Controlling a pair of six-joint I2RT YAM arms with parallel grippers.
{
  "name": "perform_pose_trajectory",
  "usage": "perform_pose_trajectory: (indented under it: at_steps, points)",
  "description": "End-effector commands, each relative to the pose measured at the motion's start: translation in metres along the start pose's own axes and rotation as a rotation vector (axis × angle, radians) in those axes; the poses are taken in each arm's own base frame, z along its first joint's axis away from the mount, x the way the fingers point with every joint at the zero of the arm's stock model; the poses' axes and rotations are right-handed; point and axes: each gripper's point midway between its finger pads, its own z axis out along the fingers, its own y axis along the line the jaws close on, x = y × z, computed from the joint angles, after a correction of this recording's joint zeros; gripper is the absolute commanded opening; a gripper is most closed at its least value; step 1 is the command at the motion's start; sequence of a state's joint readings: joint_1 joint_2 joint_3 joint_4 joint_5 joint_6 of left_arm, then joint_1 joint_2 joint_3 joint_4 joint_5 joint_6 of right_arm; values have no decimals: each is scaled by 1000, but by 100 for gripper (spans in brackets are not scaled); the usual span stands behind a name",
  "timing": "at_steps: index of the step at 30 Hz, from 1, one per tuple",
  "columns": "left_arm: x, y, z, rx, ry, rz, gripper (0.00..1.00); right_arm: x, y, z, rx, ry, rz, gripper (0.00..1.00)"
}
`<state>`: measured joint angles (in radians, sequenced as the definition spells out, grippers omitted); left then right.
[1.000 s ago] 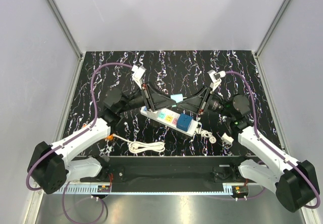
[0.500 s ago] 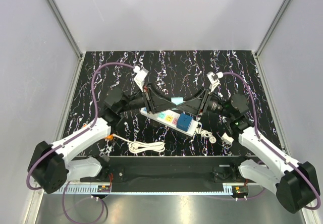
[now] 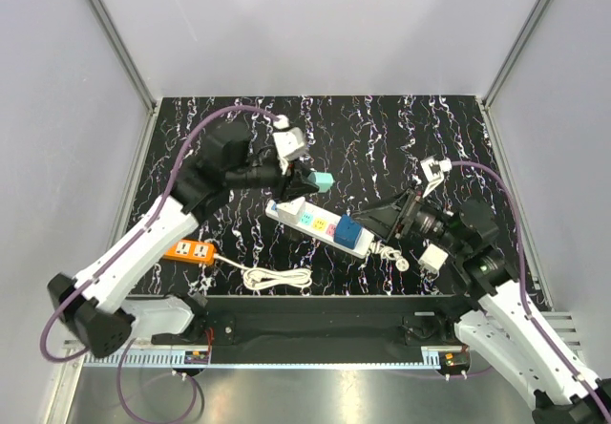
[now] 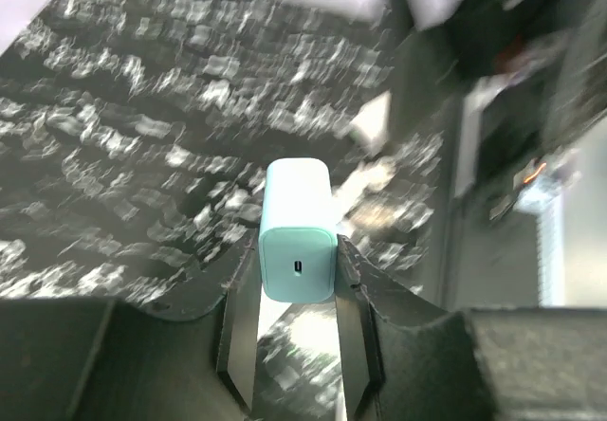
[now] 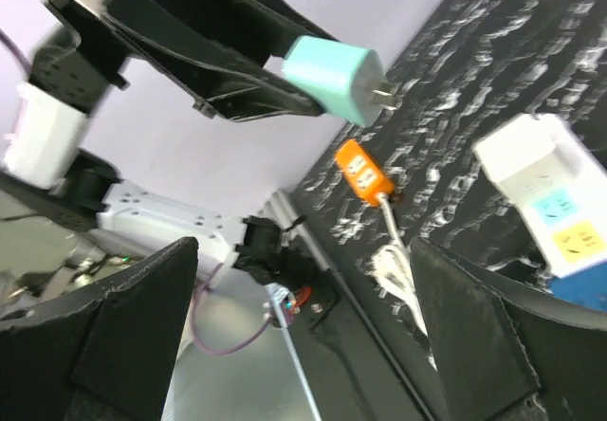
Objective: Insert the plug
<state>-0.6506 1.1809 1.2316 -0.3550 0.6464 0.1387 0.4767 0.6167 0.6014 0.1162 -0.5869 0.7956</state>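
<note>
At the near left of the tabletop [image 3: 430, 128] the orange block [image 3: 187, 250] now lies in plain sight, since the left arm that hung over it a second ago has swung up and away. Its cord [image 3: 277, 277] is coiled just right of it, as before. The left end effector [image 3: 307, 178] is clamped tight on the teal cube [image 3: 323, 181]. Its two fingers pinch the cube's sides and the prongs point away from the wrist. It has carried the cube slightly to the left, off the spot above the strip [image 3: 307, 218] where both arms met a moment ago. The plug [image 3: 349, 230] sits on the right end of the strip, exactly where it was in the earlier views. It looks level on the strip, though whether it is pushed fully home cannot be told from here. Right of it, the right end effector [image 3: 374, 223] has gone from nearly closed to spread wide. It holds nothing and has backed off to the right. So the right side has let go of the teal cube, which is now the left's alone. Seen from above, the right fingertips now reach the plug's edge. The free right end effector, the nearer of the two, looks best placed to press the plug down if it still needs seating.
</note>
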Motion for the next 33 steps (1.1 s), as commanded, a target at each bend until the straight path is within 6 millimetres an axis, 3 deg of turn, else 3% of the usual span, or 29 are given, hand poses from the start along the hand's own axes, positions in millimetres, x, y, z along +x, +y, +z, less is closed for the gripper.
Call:
perform_pose_trajectory:
  at_steps: [1, 2, 4, 5, 7, 12, 21, 27, 33]
  points:
    - [17, 33, -5, -54, 182, 241, 0, -14, -11, -12, 147, -49, -66, 100]
    - [38, 40, -1, -25, 277, 264, 0, -15, -13, -15, 168, -50, -69, 100]
    - [38, 54, -1, -36, 338, 353, 0, -18, -21, -22, 245, -55, -84, 100]
    - [54, 59, 2, -16, 403, 348, 0, -19, -23, -24, 270, -59, -90, 100]
    - [59, 68, 4, -2, 452, 413, 0, -23, -29, -32, 332, -79, -102, 100]
    - [91, 80, 17, 33, 595, 466, 0, -33, -34, -52, 426, -142, -129, 100]
    - [139, 50, 54, 263, 710, 526, 0, -66, -22, -92, 541, -321, -203, 100]
    - [156, 46, 69, 359, 753, 584, 0, -75, -18, -115, 576, -414, -218, 100]
    - [176, 43, 80, 434, 821, 597, 0, -79, -16, -123, 599, -438, -231, 100]
